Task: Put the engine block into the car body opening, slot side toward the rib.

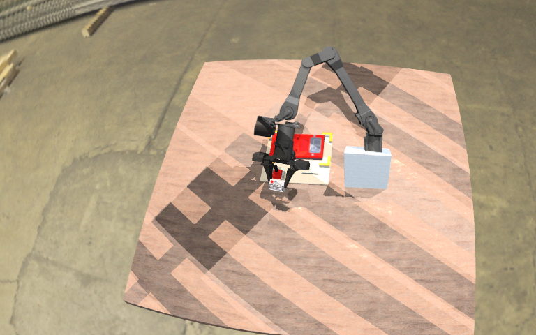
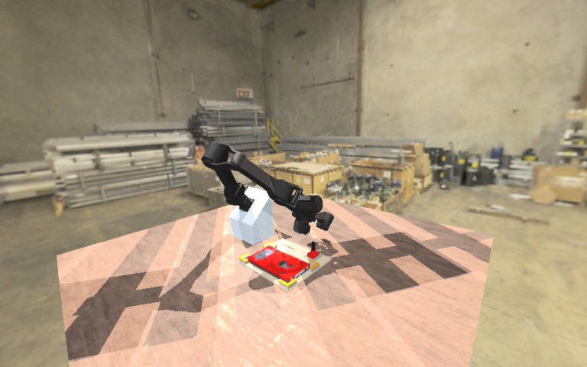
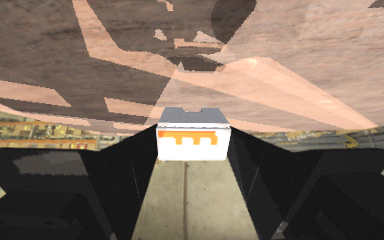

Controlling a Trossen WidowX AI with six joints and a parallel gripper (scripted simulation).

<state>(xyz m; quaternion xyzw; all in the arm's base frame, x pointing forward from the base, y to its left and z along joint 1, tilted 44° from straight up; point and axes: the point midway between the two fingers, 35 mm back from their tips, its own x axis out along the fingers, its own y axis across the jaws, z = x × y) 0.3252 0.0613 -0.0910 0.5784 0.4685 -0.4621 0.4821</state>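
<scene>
My gripper (image 1: pixel 276 183) (image 3: pixel 192 128) is shut on the engine block (image 1: pixel 276 185) (image 3: pixel 194 145), a small white and grey block with a wavy orange band. A small notch shows in its grey far edge in the wrist view. In the top view the block appears beyond the board's edge, beside the red piece. In the exterior view the hand is raised above the table and the block cannot be made out. The red car body (image 1: pixel 302 151) (image 2: pixel 274 258) lies on the board; its opening (image 2: pixel 285 264) is empty, and the arm covers it in the top view.
The cream board (image 1: pixel 319 178) (image 2: pixel 298 251) has yellow corner brackets (image 1: pixel 327 136) (image 2: pixel 287 284) around the car. A red piece with an upright black knob (image 2: pixel 313 252) stands on the board near the hand. The pale blue arm stand (image 1: pixel 367 169) (image 2: pixel 252 225) is beside the board.
</scene>
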